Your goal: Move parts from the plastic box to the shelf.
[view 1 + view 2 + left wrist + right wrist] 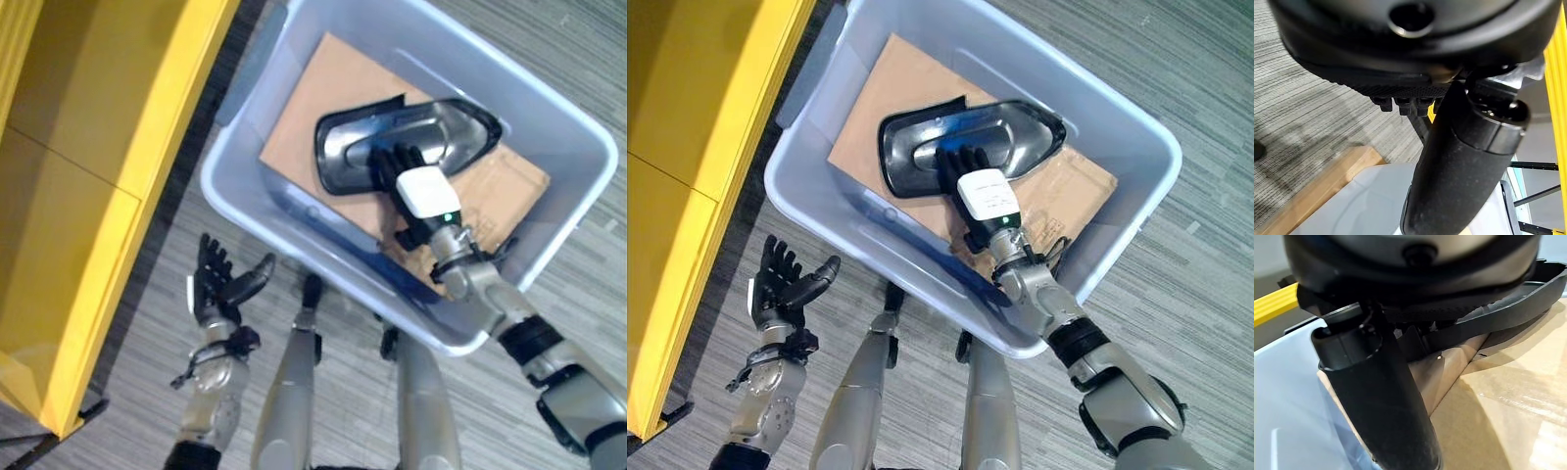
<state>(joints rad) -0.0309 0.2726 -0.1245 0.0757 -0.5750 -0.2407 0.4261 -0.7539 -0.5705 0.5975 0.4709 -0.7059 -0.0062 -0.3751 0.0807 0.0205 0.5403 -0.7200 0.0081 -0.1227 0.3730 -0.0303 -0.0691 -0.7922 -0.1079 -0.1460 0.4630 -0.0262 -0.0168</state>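
A black moulded plastic part (353, 137) lies on a sheet of cardboard (323, 83) inside the pale blue plastic box (588, 137). My right hand (425, 190), with its white cover, reaches into the box and lies over the part's middle. In the right wrist view the part's rim (1528, 303) runs between the fingers above and the thumb (1381, 396) below. That edge stands a little off the cardboard (1498, 406). My left hand (220, 284) hangs open over the floor, beside the box's near left corner, holding nothing.
The yellow shelf (98, 147) runs along the left, close to the box's left wall. Grey striped carpet (549, 39) surrounds the box, with free floor to the right and behind it.
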